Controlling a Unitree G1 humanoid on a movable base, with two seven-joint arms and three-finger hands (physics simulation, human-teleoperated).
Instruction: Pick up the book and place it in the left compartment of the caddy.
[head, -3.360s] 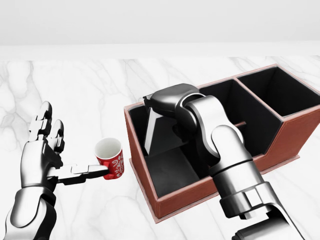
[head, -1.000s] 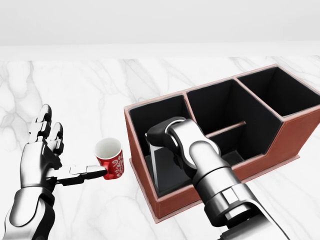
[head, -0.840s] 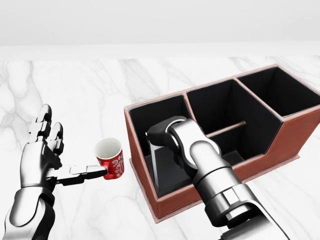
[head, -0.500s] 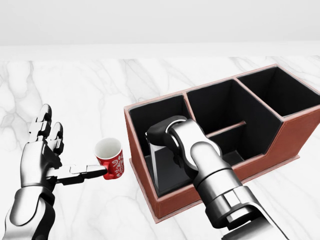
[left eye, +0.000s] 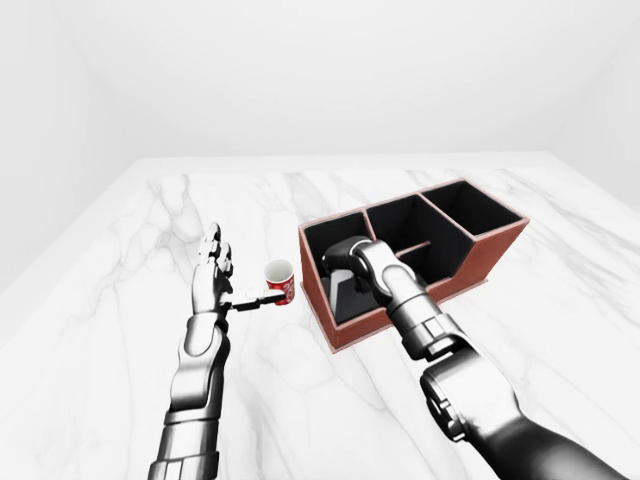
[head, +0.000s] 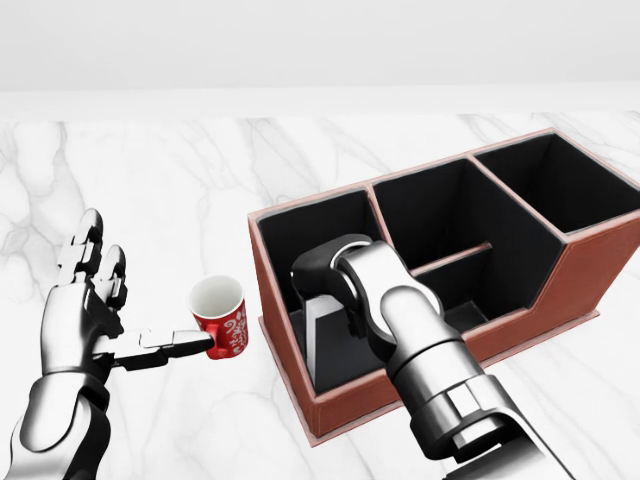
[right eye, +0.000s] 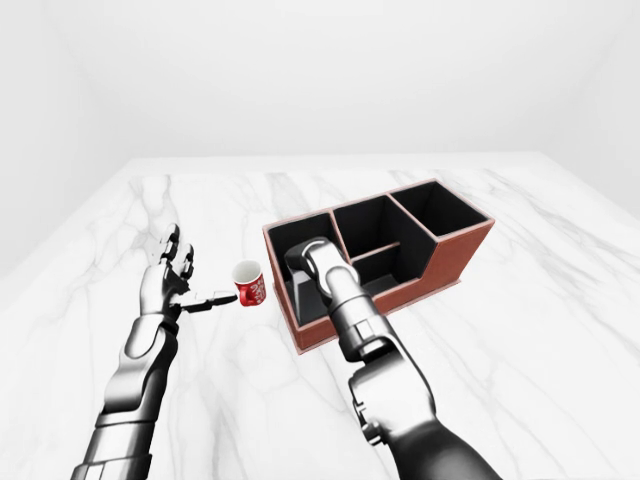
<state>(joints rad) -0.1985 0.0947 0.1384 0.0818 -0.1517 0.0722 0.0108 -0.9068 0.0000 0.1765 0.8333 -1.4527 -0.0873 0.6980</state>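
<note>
Reaching into the caddy (head: 540, 290), right robot hand (head: 322, 275) grips book (head: 325, 340).

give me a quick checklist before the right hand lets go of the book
1. Book inside the left compartment of the caddy: ok.
2. Book resting on the compartment floor: cannot tell, its lower edge is hidden.
3. Right hand has its fingers closed on the book: cannot tell, the wrist hides them.
4. Book upright, not leaning on the divider: ok, it looks roughly upright.
5. Left hand open and outside the caddy: ok.
6. Red cup clear of the caddy: ok, and no left finger touches it.
</note>
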